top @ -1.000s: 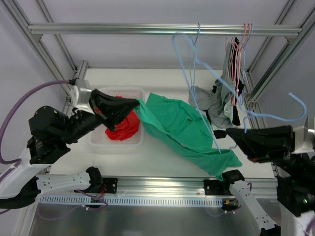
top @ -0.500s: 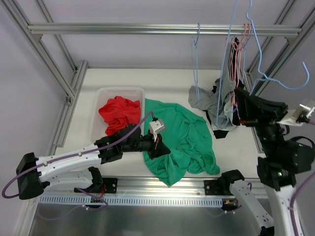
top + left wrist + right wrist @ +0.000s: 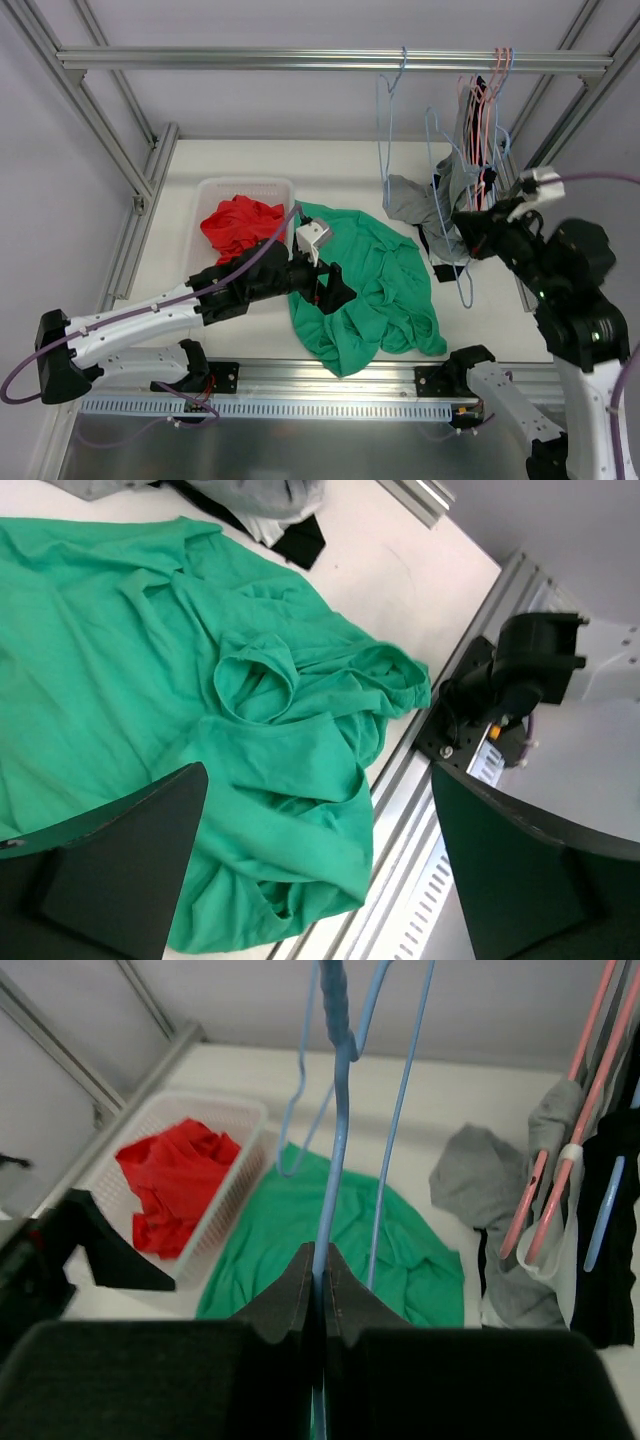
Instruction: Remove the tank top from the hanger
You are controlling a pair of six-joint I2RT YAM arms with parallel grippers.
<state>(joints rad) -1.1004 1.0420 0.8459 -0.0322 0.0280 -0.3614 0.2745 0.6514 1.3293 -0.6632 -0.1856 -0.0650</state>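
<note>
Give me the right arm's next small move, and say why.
Probably raise the blue hanger toward the top rail to hook it there. The right end effector is shut on the hanger, which is bare, and the green tank top lies loose on the table beneath the open left end effector.

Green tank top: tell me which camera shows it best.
Top external: nearly all of the green tank top shows, crumpled on the table, with one edge under the left tool. Left wrist gives close folds but crops it. Right wrist shows part of it behind the blue hanger.
</note>
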